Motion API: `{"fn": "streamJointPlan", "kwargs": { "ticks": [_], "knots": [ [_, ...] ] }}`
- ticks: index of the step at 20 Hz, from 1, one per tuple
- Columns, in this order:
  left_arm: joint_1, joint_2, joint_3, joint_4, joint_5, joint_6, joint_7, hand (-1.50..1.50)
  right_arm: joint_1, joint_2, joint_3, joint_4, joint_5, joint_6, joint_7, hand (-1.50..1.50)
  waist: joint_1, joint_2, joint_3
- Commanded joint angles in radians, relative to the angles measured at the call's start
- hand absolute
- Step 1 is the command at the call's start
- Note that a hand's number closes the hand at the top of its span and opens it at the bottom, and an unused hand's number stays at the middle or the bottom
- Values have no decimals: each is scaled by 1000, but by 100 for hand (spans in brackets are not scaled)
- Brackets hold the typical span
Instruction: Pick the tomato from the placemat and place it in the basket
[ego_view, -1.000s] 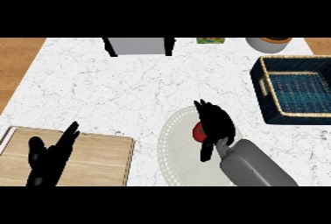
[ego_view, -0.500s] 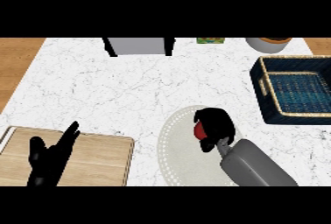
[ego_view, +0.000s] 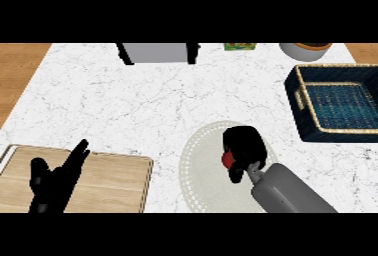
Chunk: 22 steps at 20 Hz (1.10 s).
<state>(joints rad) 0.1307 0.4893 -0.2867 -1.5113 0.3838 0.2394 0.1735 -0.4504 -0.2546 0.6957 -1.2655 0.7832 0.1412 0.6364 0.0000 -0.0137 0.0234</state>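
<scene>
The basket (ego_view: 336, 102) sits at the right side of the white marbled worktop (ego_view: 140, 100); it has dark blue walls, a pale woven rim and a blue woven floor, and nothing shows inside it. It stands apart from the round pale placemat (ego_view: 203, 172), which lies lower and toward the middle.

On the placemat, the right hand (ego_view: 244, 145) is bent down over the tomato (ego_view: 228, 159), its black fingers curled round it so that only a sliver of red shows at the hand's left edge (the rest of the tomato is hidden under the palm). Whether the tomato rests on the mat or is just off it cannot be told from this steep view. The grey forearm (ego_view: 288, 192) runs from the lower edge up to the hand.

The left hand (ego_view: 52, 182) shows at the lower left, over a wooden cutting board (ego_view: 111, 180), with its fingers straight and pointing up, holding nothing.

Along the far edge of the worktop stand a grey boxy appliance (ego_view: 159, 51), a small green packet (ego_view: 240, 46) and, farther right, a pale round pot (ego_view: 304, 50) with a brownish rim; what is in the pot cannot be made out, since only its near part shows.
</scene>
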Motion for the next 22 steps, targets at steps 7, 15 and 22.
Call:
{"fn": "streamJointPlan", "kwargs": {
  "ticks": [7, 15, 22],
  "knots": [
    [3, -26, 6, 69, -12, 12, 44, 0, 204, -100, 80, -498, 80, 110, 189, 150, -29, 7, -25],
    [49, -26, 5, 30, -6, 25, 46, 0, 245, 90, -147, -796, -48, -226, 169, 150, -51, 8, -20],
    [53, -33, 1, 46, -19, -1, 21, 0, 114, 70, -369, -1100, -62, -112, 386, 150, -18, 10, -25]
  ]
}}
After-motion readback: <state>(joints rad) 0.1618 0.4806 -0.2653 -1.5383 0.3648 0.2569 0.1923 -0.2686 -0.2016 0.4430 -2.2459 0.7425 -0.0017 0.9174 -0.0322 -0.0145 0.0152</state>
